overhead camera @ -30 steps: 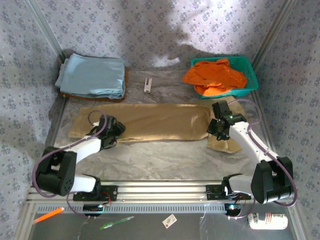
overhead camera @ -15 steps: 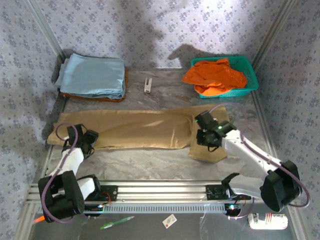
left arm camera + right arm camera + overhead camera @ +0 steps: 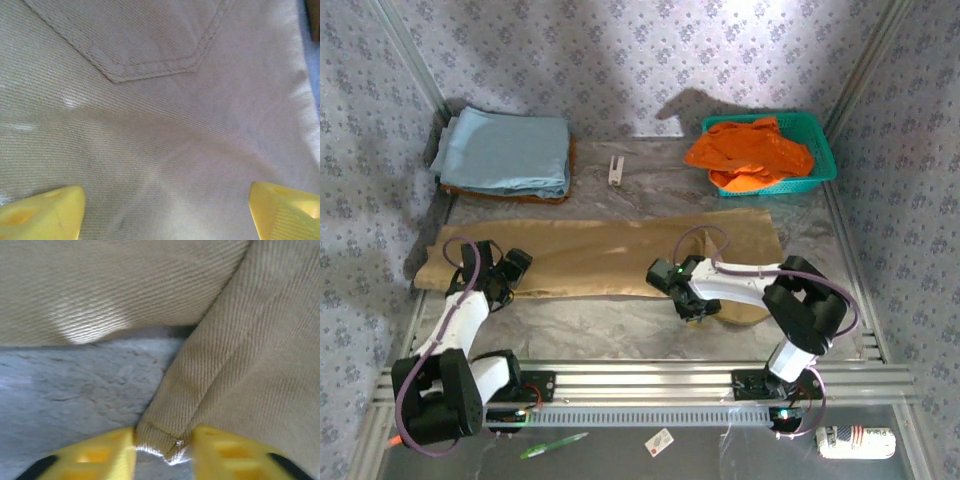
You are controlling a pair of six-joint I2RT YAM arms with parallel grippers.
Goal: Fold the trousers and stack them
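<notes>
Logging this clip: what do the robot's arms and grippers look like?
Both the left arm and right arm have white links between bulky black joints, each trailing a looped purple-grey cable. The left gripper and right gripper end in bright yellow plastic fingers; a small green light glows on the right wrist.

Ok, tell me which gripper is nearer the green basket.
Right. The right gripper pinches the trousers at their near edge, in front and left of the green basket; the left gripper hangs open over their far-left end.

Blue folded cloth (image 3: pixel 503 150) sits far left; an orange garment (image 3: pixel 750 152) fills the teal basket (image 3: pixel 826 152).
</notes>
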